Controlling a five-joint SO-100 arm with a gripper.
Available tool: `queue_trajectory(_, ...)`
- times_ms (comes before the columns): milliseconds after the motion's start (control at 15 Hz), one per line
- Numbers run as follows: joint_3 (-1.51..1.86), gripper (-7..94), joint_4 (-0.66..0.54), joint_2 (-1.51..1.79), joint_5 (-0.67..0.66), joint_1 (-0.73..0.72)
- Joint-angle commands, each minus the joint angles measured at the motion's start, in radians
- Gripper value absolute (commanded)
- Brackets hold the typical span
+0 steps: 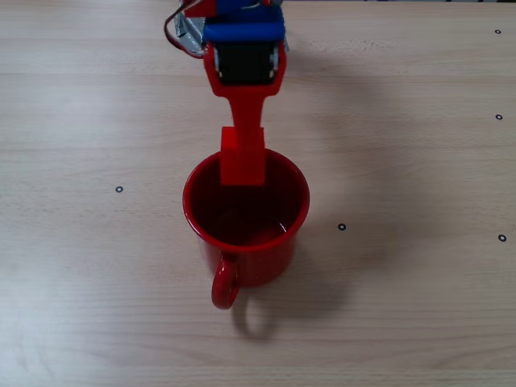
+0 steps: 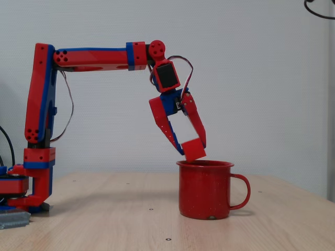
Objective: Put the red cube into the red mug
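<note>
Your gripper (image 2: 193,149), frame centre, clamps the cube (image 2: 194,149) just above the mug (image 2: 205,189) rim, tilted. Mug: upright on the counter (image 2: 104,219), lower centre, handle at right. The cube's lowest corner may touch the rim; unclear.

bright even light; soft shadow right of red mug (image 1: 246,226) on table (image 1: 419,306); sharp focus
</note>
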Motion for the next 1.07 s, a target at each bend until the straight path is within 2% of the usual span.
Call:
queue_trajectory(0, 0.017, 0, -0.051, 0.115, 0.008, 0.005)
queue_trajectory(333, 0.092, 0, -0.163, 0.132, 0.002, 0.005)
queue_trajectory(800, 0.109, 0, -0.216, 0.133, 0.008, 0.012)
queue_trajectory(867, 0.112, 10, -0.216, 0.133, 0.006, 0.012)
queue_trajectory(933, 0.115, 24, -0.204, 0.133, -0.017, 0.009)
queue_trajectory(1000, 0.117, 28, -0.201, 0.135, -0.028, 0.008)
